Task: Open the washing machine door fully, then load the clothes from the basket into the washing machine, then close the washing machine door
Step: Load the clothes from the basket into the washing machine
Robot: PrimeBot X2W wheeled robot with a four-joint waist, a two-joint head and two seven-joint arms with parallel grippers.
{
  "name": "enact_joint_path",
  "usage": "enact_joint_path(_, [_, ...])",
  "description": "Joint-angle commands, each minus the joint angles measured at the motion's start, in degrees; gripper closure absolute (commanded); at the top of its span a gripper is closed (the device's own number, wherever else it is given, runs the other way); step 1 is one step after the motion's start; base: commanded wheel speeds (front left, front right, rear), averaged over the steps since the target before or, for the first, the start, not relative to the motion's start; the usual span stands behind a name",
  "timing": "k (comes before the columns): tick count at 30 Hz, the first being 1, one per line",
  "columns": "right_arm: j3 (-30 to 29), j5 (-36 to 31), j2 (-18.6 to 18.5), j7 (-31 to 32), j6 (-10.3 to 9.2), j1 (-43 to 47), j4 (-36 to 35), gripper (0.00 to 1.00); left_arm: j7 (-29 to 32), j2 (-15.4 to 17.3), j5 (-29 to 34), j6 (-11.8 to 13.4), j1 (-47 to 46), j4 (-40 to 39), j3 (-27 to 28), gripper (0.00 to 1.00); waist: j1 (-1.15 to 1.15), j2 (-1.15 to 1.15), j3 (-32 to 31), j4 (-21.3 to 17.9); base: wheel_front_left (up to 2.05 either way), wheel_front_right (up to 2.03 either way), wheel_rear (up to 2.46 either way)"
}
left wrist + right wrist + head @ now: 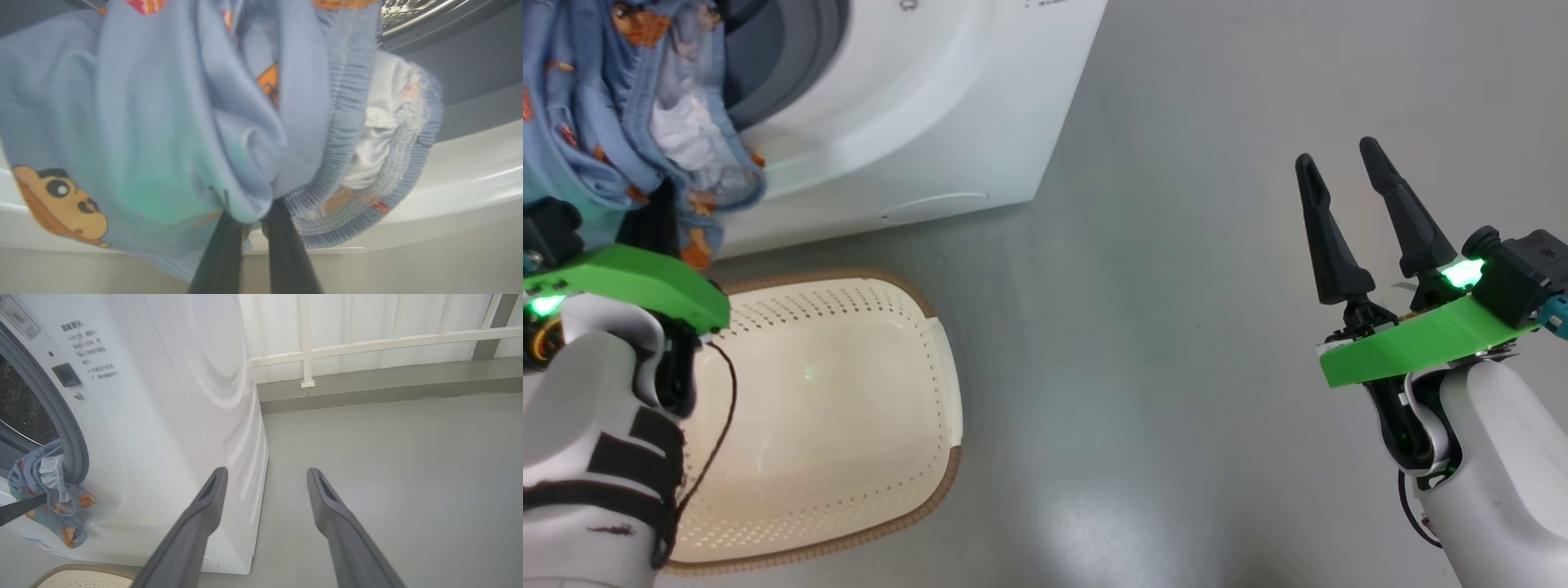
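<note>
A bundle of light-blue clothes with orange cartoon prints hangs in front of the washing machine opening, above the far end of the basket. My left gripper is shut on the clothes, pinching a fold low down. The cream basket holds nothing. In the right wrist view the clothes rest against the grey gasket at the mouth's lower edge. My right gripper stands open over bare floor, right of the machine. The washing machine door is out of view.
The machine's white side panel stands just left of my right gripper. Grey floor stretches to the right. A white railing on a low grey kerb runs behind it. The steel drum shows beyond the cloth.
</note>
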Motion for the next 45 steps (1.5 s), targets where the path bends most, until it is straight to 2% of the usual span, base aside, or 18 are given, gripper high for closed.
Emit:
enact_joint_path(1, [1.02, -0.32, -0.14, -0.45, 0.25, 1.54, -0.87, 0.0, -0.78, 2.43, 0.93, -0.11, 1.9, -3.36, 0.49, 1.0, 0.0, 0.0, -1.31, 0.54, 0.0, 0.0, 0.0])
enact_joint_path(15, [1.55, 0.29, 0.69, -0.45, 0.25, 2.8, -0.28, 0.0, -0.78, 4.2, 4.86, -0.13, 5.72, -18.99, 2.26, 1.0, 0.0, 0.0, -3.82, 0.89, 0.0, 0.0, 0.0])
enact_joint_path(20, [1.86, 0.48, 0.37, -0.45, 0.25, 2.56, -0.73, 0.0, 0.27, 6.09, 5.16, -0.13, 0.68, -18.18, 1.93, 1.0, 0.0, 0.0, -2.18, -0.2, 0.0, 0.0, 0.0])
enact_joint_path(30, [1.07, 0.13, 0.4, -0.45, 0.25, 1.67, -2.09, 0.0, 4.47, 10.91, 4.85, -0.13, -13.92, -10.67, 1.21, 1.0, 0.0, 0.0, 4.68, -4.06, 0.0, 0.0, 0.0])
enact_joint_path(39, [0.23, -0.4, 1.56, -0.45, 0.25, 0.33, -3.76, 0.0, 4.23, 16.25, 4.44, -0.13, -26.49, -9.45, -1.78, 1.0, 0.0, 0.0, 11.49, -6.13, 0.0, 0.0, 0.0])
enact_joint_path(45, [0.52, -0.73, 2.97, -0.45, 0.25, -0.48, -3.64, 0.0, 2.71, 18.39, 2.28, -0.13, -31.49, -9.9, -2.94, 1.0, 0.0, 0.0, 13.0, -6.65, 0.0, 0.0, 0.0])
